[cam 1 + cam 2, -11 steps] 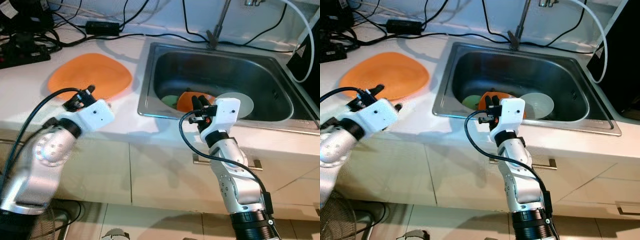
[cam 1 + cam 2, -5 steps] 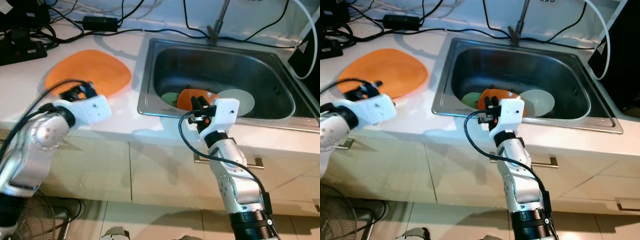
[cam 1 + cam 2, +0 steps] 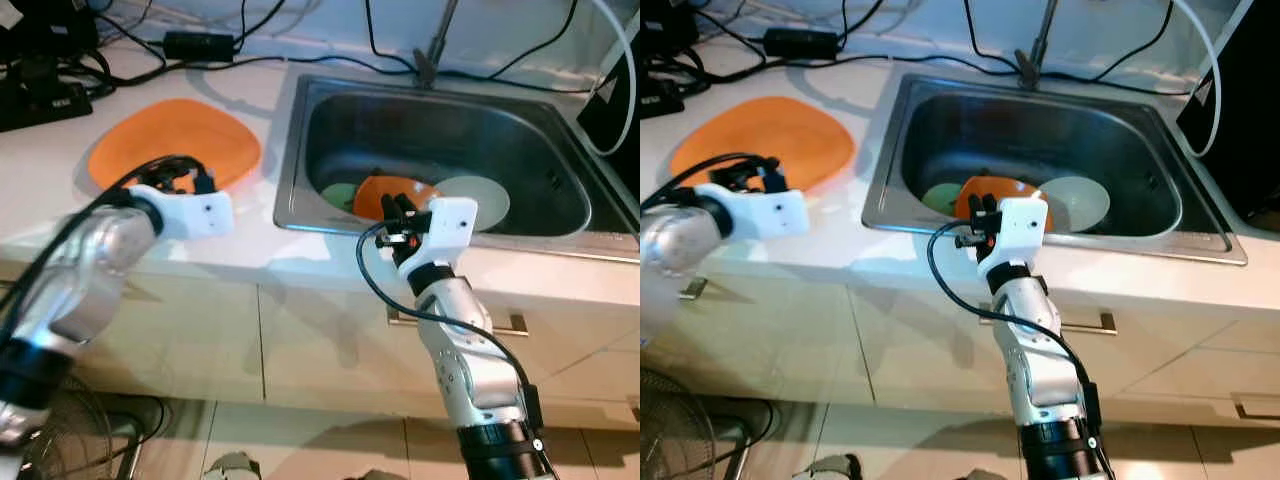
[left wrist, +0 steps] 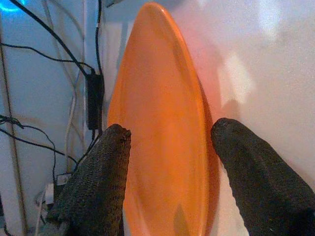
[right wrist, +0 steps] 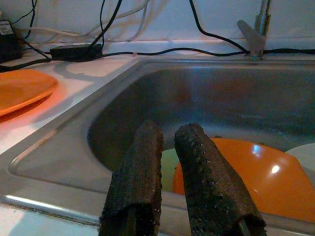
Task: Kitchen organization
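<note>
The left hand (image 4: 167,162) hung over the near rim of the big orange plate (image 3: 170,140), which lay flat on the bench toward its left end, well left of the sink (image 3: 300,150). Its two fingers (image 4: 98,177) were spread wide, one on each side of the plate's edge, released and gripping nothing.

The right hand (image 5: 172,162) hovered at the front lip of the sink, fingers nearly pressed together with only a thin gap, holding nothing. Below it in the basin sat an orange bowl (image 3: 990,192), a white dish (image 3: 1075,203) touching it, and a green one (image 3: 940,200) tucked on the other side.

The trouble looked likely on the left. That plate was shallow and lay flush on the bench, so a closing pinch could skate off the rim or shove the plate back toward the cables (image 3: 210,45) at the rear edge. A weak one-sided grip might also let it tip and drop.
</note>
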You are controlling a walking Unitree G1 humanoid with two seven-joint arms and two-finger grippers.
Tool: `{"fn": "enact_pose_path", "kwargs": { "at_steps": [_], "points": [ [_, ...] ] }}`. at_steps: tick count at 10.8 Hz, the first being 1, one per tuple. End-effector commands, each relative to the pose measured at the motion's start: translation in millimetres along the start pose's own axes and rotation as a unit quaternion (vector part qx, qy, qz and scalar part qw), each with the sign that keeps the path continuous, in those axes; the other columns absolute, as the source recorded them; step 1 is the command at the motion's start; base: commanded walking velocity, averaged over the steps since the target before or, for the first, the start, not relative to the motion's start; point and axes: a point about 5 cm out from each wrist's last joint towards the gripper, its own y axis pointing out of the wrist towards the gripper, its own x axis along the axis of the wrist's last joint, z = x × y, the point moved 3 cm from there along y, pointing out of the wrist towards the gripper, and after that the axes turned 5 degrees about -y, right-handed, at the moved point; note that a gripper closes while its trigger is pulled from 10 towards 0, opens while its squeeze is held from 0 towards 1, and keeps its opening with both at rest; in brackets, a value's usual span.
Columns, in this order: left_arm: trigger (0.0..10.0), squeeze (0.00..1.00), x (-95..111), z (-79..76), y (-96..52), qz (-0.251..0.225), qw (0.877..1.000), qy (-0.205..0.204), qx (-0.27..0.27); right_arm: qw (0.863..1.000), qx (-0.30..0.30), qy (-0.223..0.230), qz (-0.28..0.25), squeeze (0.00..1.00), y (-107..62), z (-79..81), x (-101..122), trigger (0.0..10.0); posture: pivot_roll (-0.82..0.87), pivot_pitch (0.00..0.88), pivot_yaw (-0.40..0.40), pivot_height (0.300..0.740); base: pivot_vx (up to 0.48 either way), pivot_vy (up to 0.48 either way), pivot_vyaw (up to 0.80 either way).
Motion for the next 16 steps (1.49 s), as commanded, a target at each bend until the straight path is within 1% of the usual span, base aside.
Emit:
{"fn": "enact_pose_path", "kwargs": {
  "at_steps": [1, 3, 6, 9, 10, 11, 12, 13, 14, 16],
  "points": [
    [10.0, 0.0, -1, -19.2, 6.1, 0.009, 0.999, 0.005, -0.033, 1.0, -0.007, 0.001, 0.006, 0.0, -1.7, -3.2, -2, 10.0, 0.06, 0.115, -0.084, 0.74, 0.0, 0.0, 0.0],
    [10.0, 0.0, -3, -28.6, 15.7, 0.023, 0.999, 0.001, -0.028, 1.0, -0.009, 0.001, 0.007, 0.0, -1.8, -3.4, -2, 10.0, 0.06, 0.116, -0.083, 0.74, 0.0, 0.0, 0.0],
    [10.0, 0.0, -7, -39.6, 23.4, 0.039, 0.999, 0.003, -0.036, 1.0, -0.009, 0.003, 0.007, 0.0, -2.1, -2.3, -3, 10.0, 0.06, 0.11, -0.08, 0.74, 0.0, 0.0, 0.0],
    [10.0, 0.0, -15, -46.3, 26.7, 0.06, 0.997, 0.002, -0.044, 1.0, -0.011, 0.002, 0.007, 0.0, -1.3, -4.0, -2, 10.0, 0.06, 0.1, -0.081, 0.74, 0.0, 0.0, 0.0],
    [10.0, 0.0, -21, -45.4, 30.2, 0.08, 0.996, -0.002, -0.035, 1.0, -0.009, 0.003, 0.007, 0.0, -0.8, -2.4, -2, 10.0, 0.06, 0.095, -0.081, 0.74, 0.0, 0.0, 0.0],
    [10.0, 0.0, -22, -43.8, 31.7, 0.086, 0.996, -0.004, -0.028, 1.0, -0.009, 0.003, 0.007, 0.0, -0.6, -2.1, -3, 10.0, 0.06, 0.095, -0.081, 0.74, 0.0, 0.0, 0.0],
    [9.6, 0.0, -23, -44.3, 33.3, 0.089, 0.996, -0.006, -0.029, 1.0, -0.008, 0.004, 0.007, 0.0, -0.1, -1.2, -2, 10.0, 0.06, 0.095, -0.081, 0.74, 0.0, 0.0, 0.0],
    [3.6, 0.0, -23, -45.6, 34.1, 0.09, 0.995, -0.008, -0.031, 1.0, -0.008, 0.004, 0.007, 0.0, -0.1, -1.2, -2, 10.0, 0.06, 0.095, -0.081, 0.74, 0.0, 0.0, 0.0],
    [0.0, 0.0, -24, -48.1, 35.1, 0.091, 0.995, -0.011, -0.034, 1.0, -0.01, 0.004, 0.008, 0.0, -0.8, -2.0, -3, 10.0, 0.06, 0.099, -0.08, 0.74, 0.0, 0.0, 0.0],
    [0.0, 0.0, -23, -50.8, 35.2, 0.087, 0.995, -0.013, -0.038, 1.0, -0.011, 0.004, 0.009, 0.0, -1.3, -2.1, -3, 10.0, 0.06, 0.102, -0.08, 0.74, 0.0, 0.0, 0.0]
  ]
}}
